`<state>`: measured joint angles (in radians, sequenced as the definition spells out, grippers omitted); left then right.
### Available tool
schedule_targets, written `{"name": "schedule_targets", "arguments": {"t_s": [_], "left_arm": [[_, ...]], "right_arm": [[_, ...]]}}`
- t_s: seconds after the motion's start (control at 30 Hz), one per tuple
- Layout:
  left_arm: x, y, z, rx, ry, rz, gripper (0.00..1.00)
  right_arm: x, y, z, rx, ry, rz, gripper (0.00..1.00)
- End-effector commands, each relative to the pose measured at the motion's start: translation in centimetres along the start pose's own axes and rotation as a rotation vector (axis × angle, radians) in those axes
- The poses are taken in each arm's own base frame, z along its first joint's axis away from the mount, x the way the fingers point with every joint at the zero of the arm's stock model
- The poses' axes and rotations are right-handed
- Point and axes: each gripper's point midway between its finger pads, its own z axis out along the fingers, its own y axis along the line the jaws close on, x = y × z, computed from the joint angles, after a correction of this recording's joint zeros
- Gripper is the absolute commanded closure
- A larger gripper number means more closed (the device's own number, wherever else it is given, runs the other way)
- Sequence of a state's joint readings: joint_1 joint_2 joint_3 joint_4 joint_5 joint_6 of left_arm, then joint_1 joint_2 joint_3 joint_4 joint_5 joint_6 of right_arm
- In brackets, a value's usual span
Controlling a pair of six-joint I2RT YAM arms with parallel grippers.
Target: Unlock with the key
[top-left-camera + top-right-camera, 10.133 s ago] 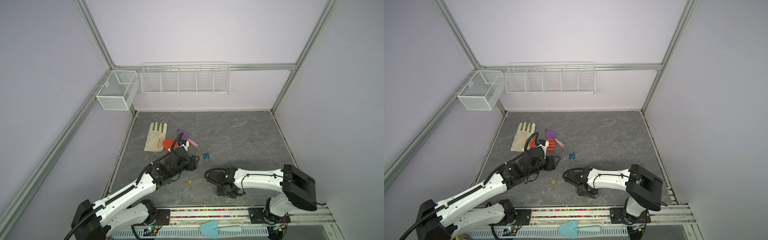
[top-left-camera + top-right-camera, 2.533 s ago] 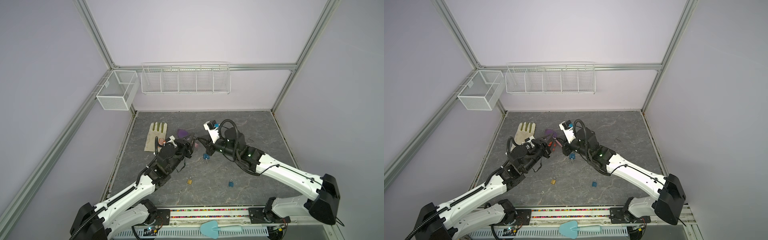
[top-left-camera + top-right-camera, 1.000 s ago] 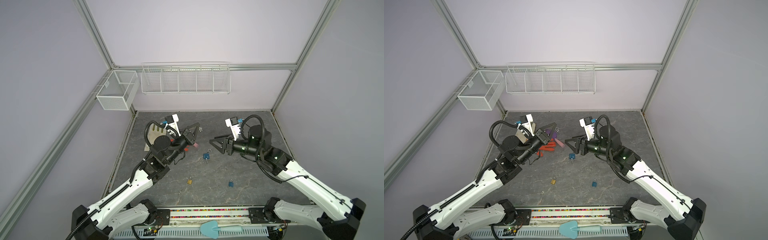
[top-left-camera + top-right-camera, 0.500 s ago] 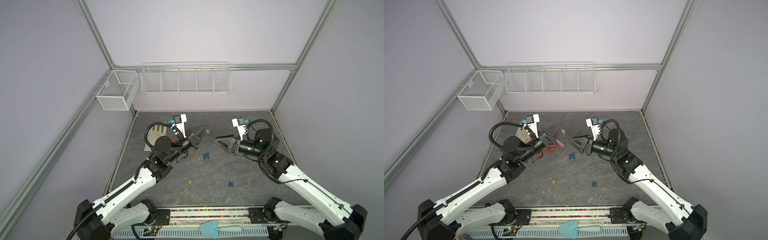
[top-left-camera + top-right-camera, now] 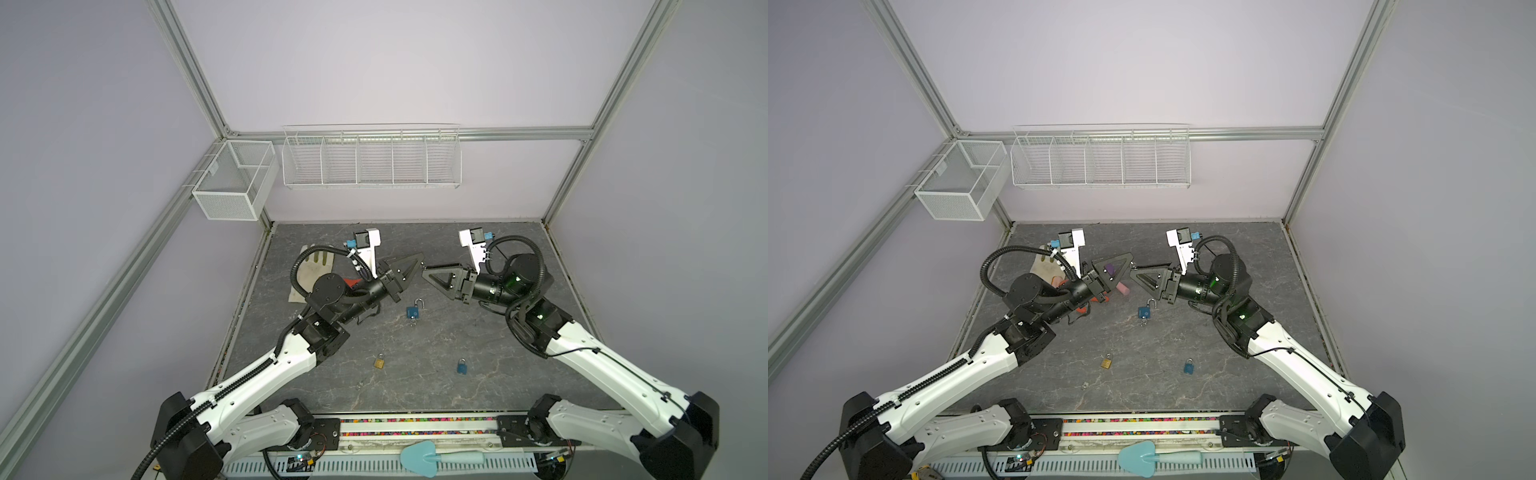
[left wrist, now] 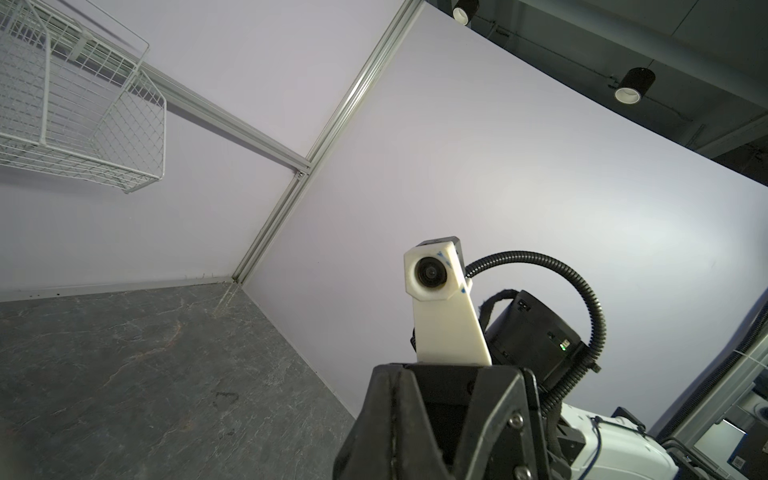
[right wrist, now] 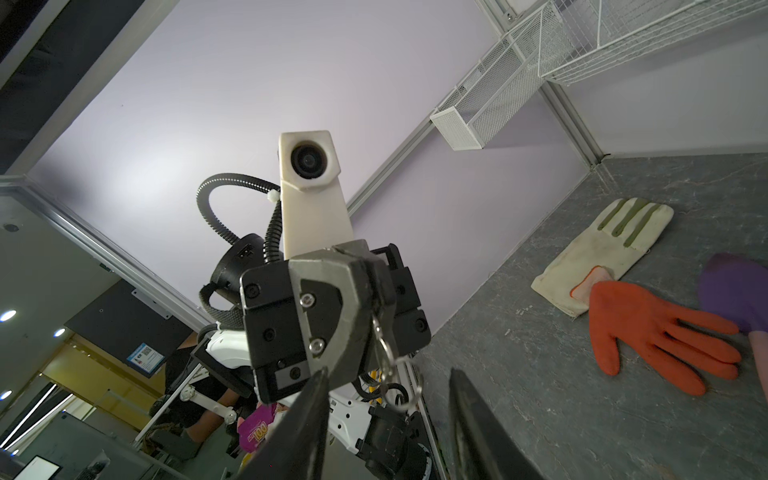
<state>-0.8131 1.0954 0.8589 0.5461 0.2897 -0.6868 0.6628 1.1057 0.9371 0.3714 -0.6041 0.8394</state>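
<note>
Where left end effector clamps, key ring dangling from it

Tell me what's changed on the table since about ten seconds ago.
The left gripper, shut on a key ring, and the open right gripper rose and now meet tip to tip in the air, facing each other. The open blue padlock, brass padlock and white glove lie where they were.
</note>
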Motion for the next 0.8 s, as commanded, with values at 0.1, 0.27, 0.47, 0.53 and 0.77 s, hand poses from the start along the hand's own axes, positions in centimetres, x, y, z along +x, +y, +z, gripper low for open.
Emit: {"name": "schedule_targets", "arguments": {"t_s": [0.1,0.27,0.47,0.53,0.77], "left_arm": [[-0.3,-0.9,0.0,0.037,-0.019,0.029,1.00],[-0.5,-0.9,-0.1,0.034,-0.027,0.028,1.00],[-0.7,-1.0,0.0,0.043,-0.031,0.025,1.00],[-0.6,-1.0,0.0,0.040,-0.031,0.024,1.00],[-0.8,-0.8,-0.1,0.027,-0.043,0.027,1.00]], "right_arm": [[-0.7,1.4,0.4,-0.060,-0.013,-0.024,0.61],[-1.2,1.9,0.4,-0.073,-0.026,-0.034,0.66],[-1.4,2.5,0.4,-0.097,-0.028,-0.044,0.67],[-1.5,2.6,0.4,-0.100,-0.026,-0.047,0.69],[-1.2,2.1,0.4,-0.082,-0.021,-0.045,0.76]]}}
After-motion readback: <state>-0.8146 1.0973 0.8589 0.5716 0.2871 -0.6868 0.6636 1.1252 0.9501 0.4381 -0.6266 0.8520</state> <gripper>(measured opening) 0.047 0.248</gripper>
